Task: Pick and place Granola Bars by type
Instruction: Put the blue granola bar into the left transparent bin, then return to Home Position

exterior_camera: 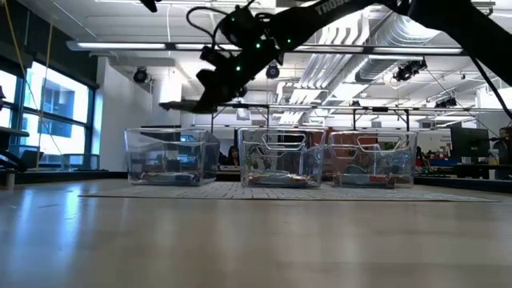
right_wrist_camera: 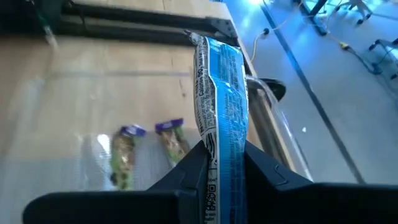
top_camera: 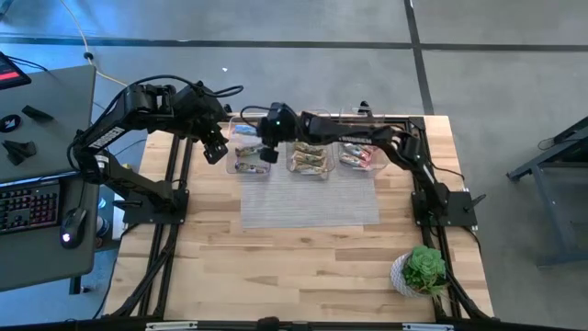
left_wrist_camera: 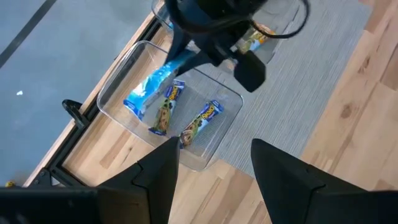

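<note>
Pinched between right gripper [right_wrist_camera: 225, 163] fingers: blue granola bar [right_wrist_camera: 221, 99], hanging over leftmost clear bin [left_wrist_camera: 124, 81]. Two more bars [left_wrist_camera: 186, 118] lying inside, perhaps purple-ended. Left gripper [left_wrist_camera: 214, 165] hovering just beside that bin, jaws apart, holding nothing.

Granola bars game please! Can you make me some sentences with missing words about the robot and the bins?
The right end effector is shut on a bar whose wrapper is ____.
On the grey mat stand ____ clear bins in a row.
The right end effector hangs above the ____ bin of the row in the high view.
The left end effector holds ____.

Missing words: blue; three; left; nothing
</note>
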### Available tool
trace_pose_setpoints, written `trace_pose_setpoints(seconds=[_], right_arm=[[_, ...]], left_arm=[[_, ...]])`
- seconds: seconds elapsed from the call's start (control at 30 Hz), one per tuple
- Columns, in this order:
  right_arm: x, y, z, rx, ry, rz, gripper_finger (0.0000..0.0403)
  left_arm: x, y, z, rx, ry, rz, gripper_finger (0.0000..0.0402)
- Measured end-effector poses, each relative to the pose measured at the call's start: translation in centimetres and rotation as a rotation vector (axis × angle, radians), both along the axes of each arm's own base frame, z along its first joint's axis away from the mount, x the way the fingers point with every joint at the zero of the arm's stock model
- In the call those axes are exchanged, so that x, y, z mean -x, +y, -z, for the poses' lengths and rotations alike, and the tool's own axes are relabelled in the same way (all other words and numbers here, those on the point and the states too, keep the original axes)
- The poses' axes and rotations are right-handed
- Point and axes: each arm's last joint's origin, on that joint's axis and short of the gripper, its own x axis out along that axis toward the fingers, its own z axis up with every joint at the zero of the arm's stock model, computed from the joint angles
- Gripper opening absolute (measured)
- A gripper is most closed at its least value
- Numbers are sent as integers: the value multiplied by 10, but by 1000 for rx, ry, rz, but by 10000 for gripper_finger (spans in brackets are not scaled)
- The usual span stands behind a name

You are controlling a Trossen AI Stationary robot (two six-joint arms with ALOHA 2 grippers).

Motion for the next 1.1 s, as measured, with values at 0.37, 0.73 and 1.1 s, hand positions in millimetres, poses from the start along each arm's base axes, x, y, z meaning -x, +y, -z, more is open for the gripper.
trace_pose_setpoints(seconds=[0.37, 0.73, 1.1], right_arm=[[-12, 5, 32, 140, 104, -53, 102], [-17, 34, 8, 331, 107, 58, 157], [75, 150, -127, 590, 293, 190, 145]], left_arm=[[0, 0, 0, -12, 6, 4, 193], [2, 2, -1, -81, 26, -24, 193], [82, -21, 23, -14, -56, -32, 193]])
